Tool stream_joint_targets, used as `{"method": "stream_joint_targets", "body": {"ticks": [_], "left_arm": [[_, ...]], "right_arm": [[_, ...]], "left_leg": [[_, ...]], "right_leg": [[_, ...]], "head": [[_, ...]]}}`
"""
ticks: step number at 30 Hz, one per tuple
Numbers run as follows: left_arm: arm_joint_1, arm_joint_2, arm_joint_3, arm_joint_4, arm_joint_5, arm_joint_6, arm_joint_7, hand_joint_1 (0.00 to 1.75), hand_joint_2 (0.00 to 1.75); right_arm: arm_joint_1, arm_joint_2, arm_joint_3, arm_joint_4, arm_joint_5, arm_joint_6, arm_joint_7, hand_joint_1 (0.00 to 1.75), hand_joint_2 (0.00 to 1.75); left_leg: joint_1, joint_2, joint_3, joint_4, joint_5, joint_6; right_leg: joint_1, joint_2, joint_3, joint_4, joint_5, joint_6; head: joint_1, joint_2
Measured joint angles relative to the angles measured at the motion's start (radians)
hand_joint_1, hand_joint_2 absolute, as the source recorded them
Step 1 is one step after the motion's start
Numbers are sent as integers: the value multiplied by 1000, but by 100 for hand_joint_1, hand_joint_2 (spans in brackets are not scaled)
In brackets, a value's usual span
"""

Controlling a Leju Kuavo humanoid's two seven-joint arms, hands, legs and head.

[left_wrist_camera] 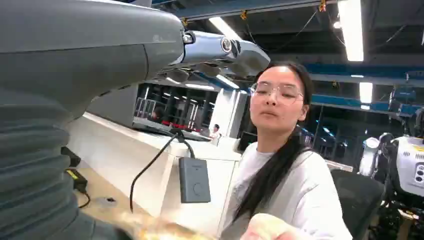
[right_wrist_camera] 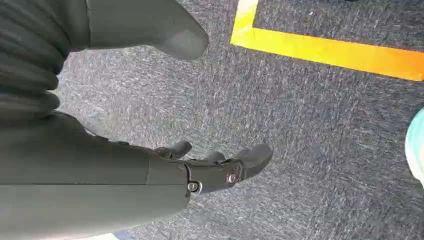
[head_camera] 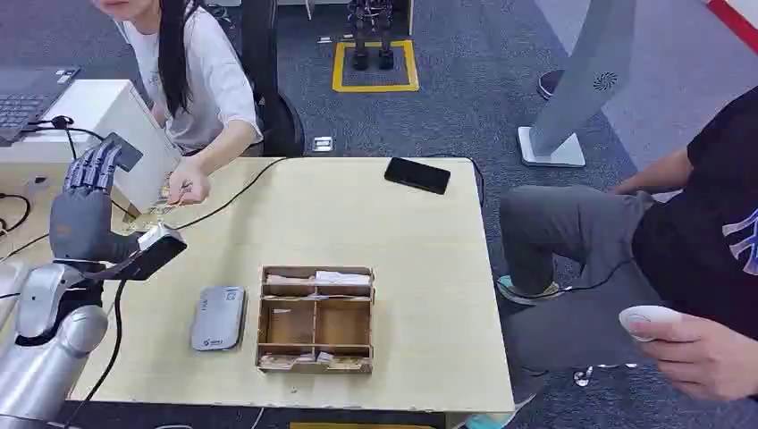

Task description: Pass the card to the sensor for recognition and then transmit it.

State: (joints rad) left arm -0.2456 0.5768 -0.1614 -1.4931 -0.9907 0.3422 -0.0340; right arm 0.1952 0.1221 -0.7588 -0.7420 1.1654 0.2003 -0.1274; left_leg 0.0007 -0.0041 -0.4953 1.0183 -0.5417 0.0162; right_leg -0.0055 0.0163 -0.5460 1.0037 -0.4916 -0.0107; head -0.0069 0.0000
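Pinching the thin, pale yellow card (head_camera: 159, 207) is a person's hand (head_camera: 189, 187), in the upper left of the head view, just above the table's far left edge. The card is small and blurry, so I cannot tell what is printed on it. Just beside it, to the left, the robot's left hand (head_camera: 85, 210) stands upright with its dark fingers (head_camera: 94, 165) pointing up and spread apart, holding nothing. I cannot tell if it touches the card.

The flat grey sensor pad with rounded corners (head_camera: 217, 317) lies on the light wooden table (head_camera: 420, 268), lower left of the middle. Right next to it sits a brown wooden tray with small compartments (head_camera: 315, 318), with bits of white paper in its top and bottom rows. A black phone (head_camera: 416, 174) lies near the table's top edge.

The right hand (right_wrist_camera: 220, 167) hangs over the grey carpet (right_wrist_camera: 310, 150), its fingers loosely apart with nothing in them. A yellow line (right_wrist_camera: 325, 50) crosses the carpet at the upper right.
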Motion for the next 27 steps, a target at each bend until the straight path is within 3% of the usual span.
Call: {"method": "stream_joint_targets", "body": {"ticks": [17,23,25,27], "left_arm": [[0,0,0,0,61,-18,-14,175,175],[18,-13,18,-3,246,5,-128,175,175],[23,-37,37,-9,382,-67,-129,175,175],[26,-62,51,-19,589,-232,-89,175,175]], "right_arm": [[-8,0,-13,16,18,0,-2,0,175],[-16,0,-26,26,39,-5,-22,0,175],[-19,0,-31,32,40,-13,-23,0,175],[-22,0,-36,33,44,-13,-23,0,175]], "left_leg": [[0,0,0,0,0,0],[0,0,0,0,0,0],[0,-1,0,0,0,0],[0,-2,0,0,0,0]], "right_leg": [[0,0,0,0,0,0],[0,0,0,0,0,0],[0,-1,0,0,0,0],[0,-2,1,0,0,0]], "head": [[0,0],[0,0],[0,0],[0,0]]}}
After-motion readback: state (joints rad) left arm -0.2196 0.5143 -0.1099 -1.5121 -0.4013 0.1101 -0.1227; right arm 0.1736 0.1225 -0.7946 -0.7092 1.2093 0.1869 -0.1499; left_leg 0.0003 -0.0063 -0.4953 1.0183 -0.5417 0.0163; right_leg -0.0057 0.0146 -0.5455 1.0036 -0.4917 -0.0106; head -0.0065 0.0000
